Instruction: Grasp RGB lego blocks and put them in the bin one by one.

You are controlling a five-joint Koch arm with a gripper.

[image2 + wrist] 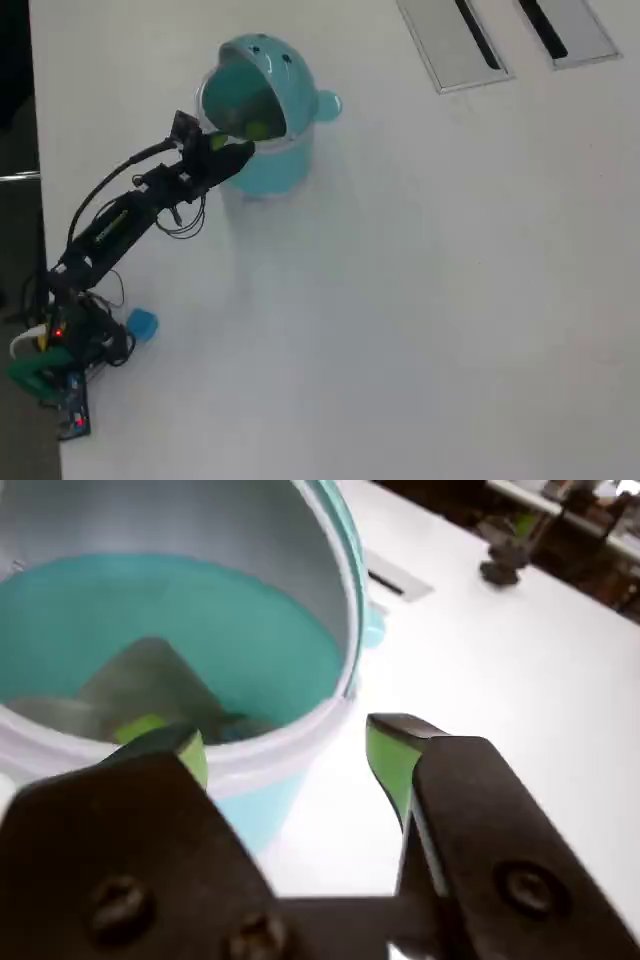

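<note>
The teal bin [280, 650] fills the upper left of the wrist view, its lid swung back and its pale rim [290, 742] facing me. A yellow-green lego block [138, 727] lies on the bin's floor; a dark bluish patch [238, 726] beside it is too blurred to name. My gripper [288, 738] hangs just outside the rim, open, with only the bin's wall and white table showing between its green pads [388, 760]. In the overhead view the gripper [238, 152] sits at the lower left edge of the bin [300, 150], with the yellow-green block [256, 129] showing inside.
The white table [420, 300] spreads right and below the bin. Two grey slotted panels [455, 45] lie at the far top right in the overhead view. A light blue object [142, 323] sits beside the arm's base [60, 360]. Dark clutter [505, 555] stands beyond the table.
</note>
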